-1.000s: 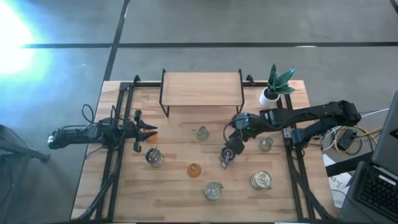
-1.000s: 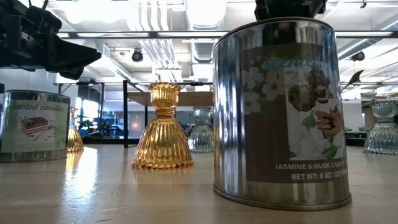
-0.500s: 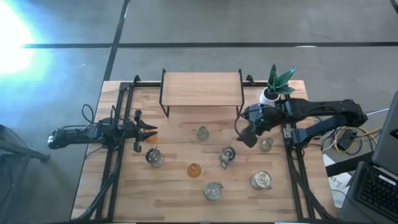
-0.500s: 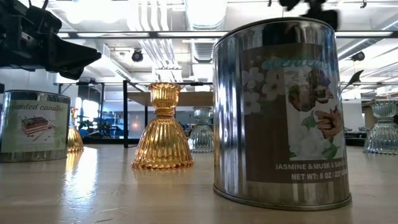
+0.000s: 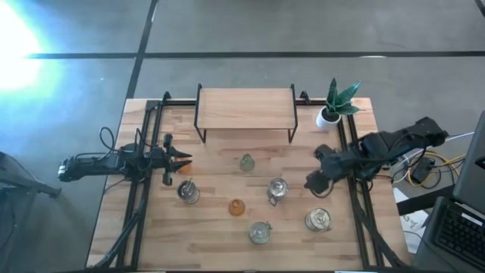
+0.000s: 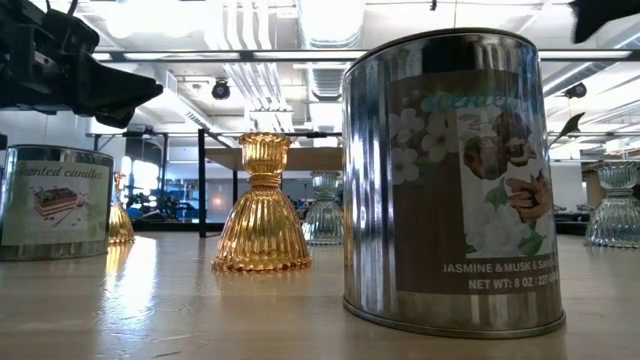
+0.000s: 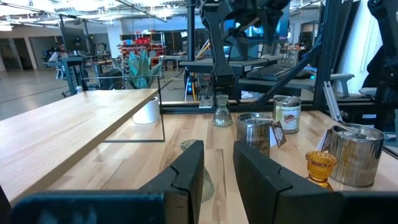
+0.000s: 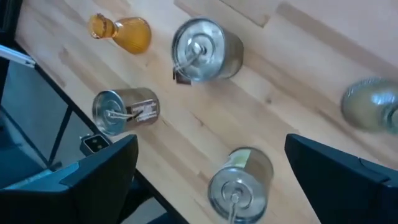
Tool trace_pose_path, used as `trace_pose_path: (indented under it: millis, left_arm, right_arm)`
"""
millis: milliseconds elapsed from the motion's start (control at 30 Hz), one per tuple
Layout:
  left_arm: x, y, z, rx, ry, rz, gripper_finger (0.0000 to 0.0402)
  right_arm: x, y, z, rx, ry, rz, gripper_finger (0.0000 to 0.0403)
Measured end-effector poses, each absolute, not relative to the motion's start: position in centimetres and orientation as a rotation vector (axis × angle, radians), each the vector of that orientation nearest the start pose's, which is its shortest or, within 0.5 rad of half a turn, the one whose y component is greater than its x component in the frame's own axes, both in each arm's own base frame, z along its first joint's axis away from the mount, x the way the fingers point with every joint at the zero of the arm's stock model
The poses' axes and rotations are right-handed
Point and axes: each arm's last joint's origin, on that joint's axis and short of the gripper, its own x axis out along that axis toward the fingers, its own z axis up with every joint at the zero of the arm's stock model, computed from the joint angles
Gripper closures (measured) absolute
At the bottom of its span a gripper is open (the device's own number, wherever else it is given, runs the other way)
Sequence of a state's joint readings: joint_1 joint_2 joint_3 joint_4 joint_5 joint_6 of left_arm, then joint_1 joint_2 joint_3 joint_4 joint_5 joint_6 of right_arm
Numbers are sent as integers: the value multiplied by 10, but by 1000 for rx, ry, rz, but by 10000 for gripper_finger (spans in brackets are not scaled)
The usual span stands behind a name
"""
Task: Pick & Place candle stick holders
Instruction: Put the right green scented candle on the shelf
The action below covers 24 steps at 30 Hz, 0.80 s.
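Observation:
An orange holder (image 5: 236, 206) stands upright at mid-table and shows in the low view (image 6: 262, 215). A pale green holder (image 5: 247, 162) stands behind it. A second orange holder (image 6: 120, 225) stands on the table below my left gripper's tips. A clear holder (image 6: 615, 205) stands at the right, under my right arm in the high view. My left gripper (image 5: 179, 161) hovers at the table's left, narrowly open and empty (image 7: 217, 146). My right gripper (image 5: 314, 182) hovers above the table's right part, wide open and empty (image 8: 211, 143).
Several candle tins stand among the holders: one with a tag (image 5: 276, 188), one at front centre (image 5: 261, 232), one at front right (image 5: 318, 220), one at the left (image 5: 188, 192). A wooden shelf (image 5: 246, 110) and a white-potted plant (image 5: 333, 106) stand at the back.
My right gripper has gone from over the tagged tin toward the table's right edge. The tin stays upright where it was. My left arm has kept still.

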<state>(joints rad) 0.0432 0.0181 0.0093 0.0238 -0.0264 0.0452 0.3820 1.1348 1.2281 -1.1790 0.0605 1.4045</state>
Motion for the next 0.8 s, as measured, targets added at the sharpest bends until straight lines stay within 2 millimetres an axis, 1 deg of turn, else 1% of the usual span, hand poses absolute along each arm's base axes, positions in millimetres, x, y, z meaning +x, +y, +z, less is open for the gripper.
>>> trace_pose_path:
  millis: [133,367,633,700,800]
  left_arm:
    - [98,5,168,45,-13,70,310]
    - [98,5,168,45,-13,70,310]
    - [98,5,168,45,-13,76,310]
    - [98,7,168,45,-14,134,310]
    - [97,11,169,43,-18,267,310]
  right_arm:
    - [175,82,338,1050,1066,-492,7]
    - [164,101,338,1003,1073,-453,7]
    - [161,108,332,941,1114,-481,7]
    - [162,110,331,954,1120,-485,7]
    - [164,115,327,943,1136,-490,7]
